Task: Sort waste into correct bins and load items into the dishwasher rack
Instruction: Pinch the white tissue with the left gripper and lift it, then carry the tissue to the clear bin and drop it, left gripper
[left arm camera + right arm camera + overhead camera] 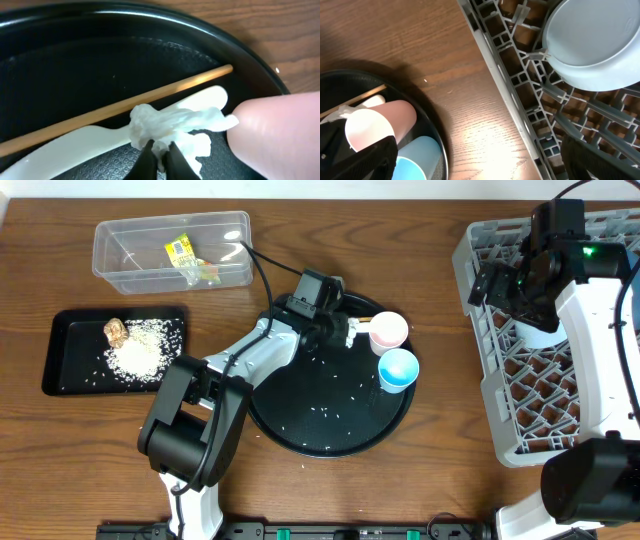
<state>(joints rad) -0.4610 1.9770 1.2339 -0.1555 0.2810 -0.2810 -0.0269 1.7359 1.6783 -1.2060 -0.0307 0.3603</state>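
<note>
Left pincer [160,153] pinches the crumpled white tissue [170,124] on the round black tray [300,435]; its likely bin, the clear tub [130,255], lies upper left, nearer this arm.

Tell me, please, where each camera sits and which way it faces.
Overhead: fixed above the table, looking straight down; the left arm and right arm show.
Left wrist: on the left arm, looking down into the round black tray; the left end effector, shut on the crumpled tissue, shows.
Right wrist: on the right arm, looking down over the dishwasher rack edge; the right end effector, open, shows its dark fingers.
Shared: the pink cup appears in all three.
</note>
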